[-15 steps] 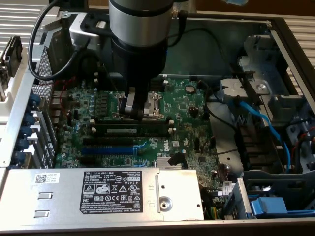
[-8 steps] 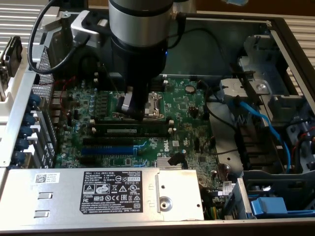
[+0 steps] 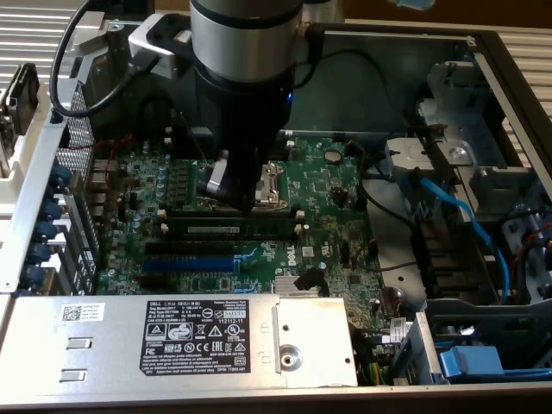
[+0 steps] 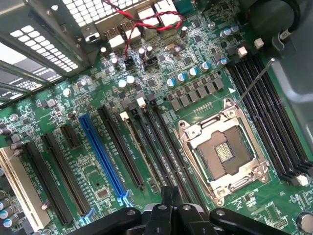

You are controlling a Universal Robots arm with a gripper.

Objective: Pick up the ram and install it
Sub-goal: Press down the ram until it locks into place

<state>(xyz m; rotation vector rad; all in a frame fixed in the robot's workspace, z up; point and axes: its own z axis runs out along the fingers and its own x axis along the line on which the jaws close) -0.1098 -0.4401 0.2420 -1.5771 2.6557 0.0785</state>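
Dark-green ram [image 3: 233, 227]: lies among the black memory slots [image 3: 207, 241], centre of frame, just beneath the gripper [image 3: 246, 200]. Fingers together, gripping nothing (pressing, I judge). Handling: push straight down, evenly, until the white end clips [image 3: 299, 228] latch.

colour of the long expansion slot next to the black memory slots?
Blue; the expansion slot shows best in the wrist view.

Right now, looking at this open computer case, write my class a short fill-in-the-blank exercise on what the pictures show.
1. The gripper hangs over the green ____.
2. The gripper's jaws are ____.
3. One expansion slot on the board stands out in the colour ____.
4. The square metal CPU socket has a load frame that holds ____ chip.

Missing words: motherboard; shut; blue; no
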